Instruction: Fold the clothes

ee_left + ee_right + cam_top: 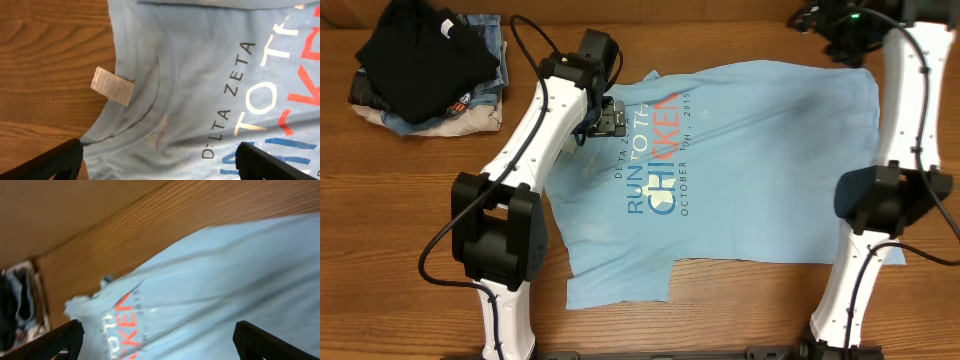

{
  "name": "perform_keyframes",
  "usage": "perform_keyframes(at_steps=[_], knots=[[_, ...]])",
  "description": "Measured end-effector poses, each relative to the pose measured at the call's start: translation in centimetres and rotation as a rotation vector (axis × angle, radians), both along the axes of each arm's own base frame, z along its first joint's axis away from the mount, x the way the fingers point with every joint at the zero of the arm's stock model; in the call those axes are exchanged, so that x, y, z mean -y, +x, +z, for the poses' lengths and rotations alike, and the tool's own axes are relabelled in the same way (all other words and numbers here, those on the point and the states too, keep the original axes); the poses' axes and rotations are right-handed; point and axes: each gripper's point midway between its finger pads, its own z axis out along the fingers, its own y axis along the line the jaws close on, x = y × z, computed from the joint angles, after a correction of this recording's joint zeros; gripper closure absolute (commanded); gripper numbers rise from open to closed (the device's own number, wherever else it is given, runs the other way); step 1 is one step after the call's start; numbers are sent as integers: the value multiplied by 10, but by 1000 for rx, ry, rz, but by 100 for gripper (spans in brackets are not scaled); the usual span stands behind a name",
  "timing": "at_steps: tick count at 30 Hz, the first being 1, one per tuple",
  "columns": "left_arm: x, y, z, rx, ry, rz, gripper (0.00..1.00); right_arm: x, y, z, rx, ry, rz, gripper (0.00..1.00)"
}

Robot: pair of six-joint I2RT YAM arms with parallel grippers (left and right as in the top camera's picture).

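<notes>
T-shirt [760,150]: spread flat mid-table, print up, collar toward the left arm.
Tag [113,86]: partly on bare wood at the collar edge.
Left gripper [160,162]: jaws wide apart, empty, above the collar.
Right gripper [159,340]: jaws wide apart, empty, over the shirt's far edge.
Folded pile [430,70]: far-left corner, apart from the shirt.
Table [740,310]: bare wood along the near edge.

Wood table [380,200]: blue T-shirt [770,160] spread flat mid-table, clothes pile [420,60] at far left corner.
</notes>
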Motion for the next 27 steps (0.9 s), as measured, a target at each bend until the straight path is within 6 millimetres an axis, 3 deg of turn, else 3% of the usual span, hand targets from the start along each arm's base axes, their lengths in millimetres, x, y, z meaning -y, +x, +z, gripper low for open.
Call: perform_keyframes(at_steps=[4, 17, 27], knots=[[3, 12, 2, 32, -39, -89, 0, -23, -1, 2, -4, 40, 33, 0], [-23, 79, 17, 255, -113, -263, 4, -12, -13, -4, -76, 67, -15, 0], [-1, 113, -30, 307, -169, -346, 3, -8, -26, -14, -134, 29, -6, 0]])
